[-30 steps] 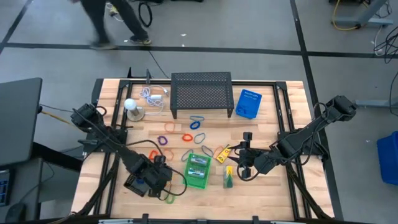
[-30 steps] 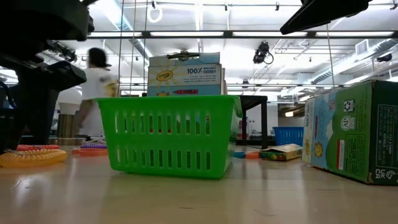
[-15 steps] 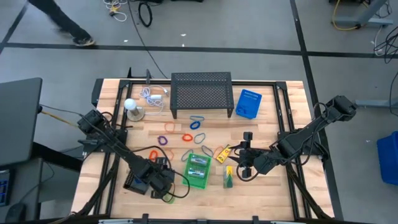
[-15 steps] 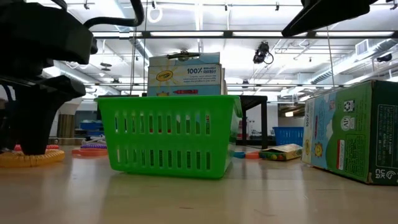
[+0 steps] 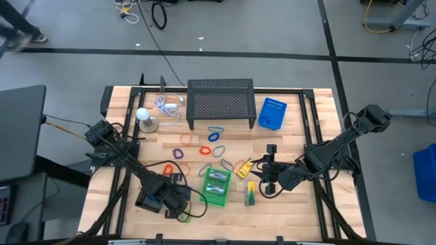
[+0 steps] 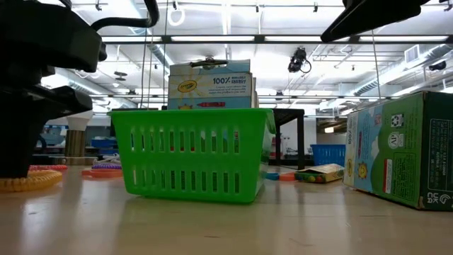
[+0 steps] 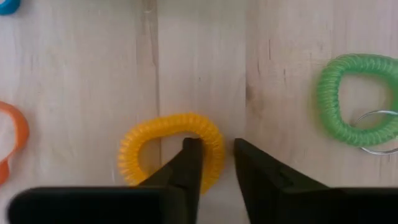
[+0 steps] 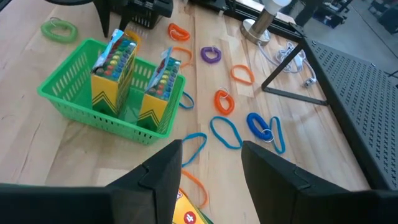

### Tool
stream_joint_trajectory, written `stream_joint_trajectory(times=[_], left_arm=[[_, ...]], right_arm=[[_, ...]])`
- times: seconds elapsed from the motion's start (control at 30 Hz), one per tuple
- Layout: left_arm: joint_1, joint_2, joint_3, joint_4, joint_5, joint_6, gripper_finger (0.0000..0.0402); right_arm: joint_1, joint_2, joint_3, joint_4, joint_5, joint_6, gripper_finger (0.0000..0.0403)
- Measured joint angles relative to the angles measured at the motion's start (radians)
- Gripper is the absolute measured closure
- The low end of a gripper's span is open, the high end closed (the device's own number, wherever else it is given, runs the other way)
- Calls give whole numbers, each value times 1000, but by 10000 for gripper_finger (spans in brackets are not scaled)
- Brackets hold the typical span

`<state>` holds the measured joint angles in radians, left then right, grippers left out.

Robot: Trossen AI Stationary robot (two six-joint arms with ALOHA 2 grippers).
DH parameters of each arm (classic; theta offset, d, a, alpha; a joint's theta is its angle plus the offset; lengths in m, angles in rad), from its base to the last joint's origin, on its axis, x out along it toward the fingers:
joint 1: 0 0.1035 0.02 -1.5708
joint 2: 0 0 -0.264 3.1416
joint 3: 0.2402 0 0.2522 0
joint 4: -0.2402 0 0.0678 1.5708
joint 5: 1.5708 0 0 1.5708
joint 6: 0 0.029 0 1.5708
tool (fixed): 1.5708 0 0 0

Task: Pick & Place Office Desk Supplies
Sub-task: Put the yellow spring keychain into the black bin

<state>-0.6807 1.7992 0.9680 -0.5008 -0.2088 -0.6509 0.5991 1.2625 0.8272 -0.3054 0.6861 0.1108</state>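
A yellow coiled loop lies flat on the table near its front left, and my left gripper points down at it, closing on its band. A green coiled loop lies beside it. The green basket stands mid-table with two crayon boxes upright inside. Two more crayon boxes lie on the table right of the basket. Orange, blue, red and purple loops lie scattered beyond the basket. My right gripper hovers open above the table right of the basket, holding nothing. My left gripper has the yellow loop's band between its two fingers, one finger inside the ring and the other outside. The fingers come from above, pointing steeply down, across the band. The loop lies flat on the table.
A black mesh riser stands at the far middle, a blue box to its right. A white ball on a stand and a white cable are at the far left. A person's legs cross the floor beyond.
My left gripper has sunk a little onto the yellow loop and its fingers have drawn together about the loop's band. The loop stays on the table. A person beyond the table has walked off to the left.
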Motion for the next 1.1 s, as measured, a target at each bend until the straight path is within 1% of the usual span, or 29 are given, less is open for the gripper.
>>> stream_joint_trajectory(times=[0.17, 0.23, 0.37, 0.5, 0.6, 0.8, 0.9, 1.1], left_arm=[[-1, 0, 0, -7, -22, 6, 379], [-2, 0, 0, -11, -39, 13, 389], [-16, -1, 5, -16, -83, 54, 393], [-32, 4, 37, -35, -147, 84, 393], [-43, 2, 59, -36, -197, 87, 393], [-74, -2, 75, -33, -262, 87, 394], [-100, -26, 75, -31, -331, 77, 394], [-171, -93, 75, -32, -497, 9, 395]], right_arm=[[0, 0, 0, 0, 0, -2, 227], [0, 0, 0, 0, 0, -2, 227], [0, 0, 0, 0, 0, -2, 227], [0, 0, 0, 0, -1, 0, 227], [0, 0, 0, 0, -1, 1, 227], [0, 0, 0, 1, -2, 1, 227], [0, 0, 0, 1, -2, 0, 227], [0, 0, 0, 2, -2, 0, 227]])
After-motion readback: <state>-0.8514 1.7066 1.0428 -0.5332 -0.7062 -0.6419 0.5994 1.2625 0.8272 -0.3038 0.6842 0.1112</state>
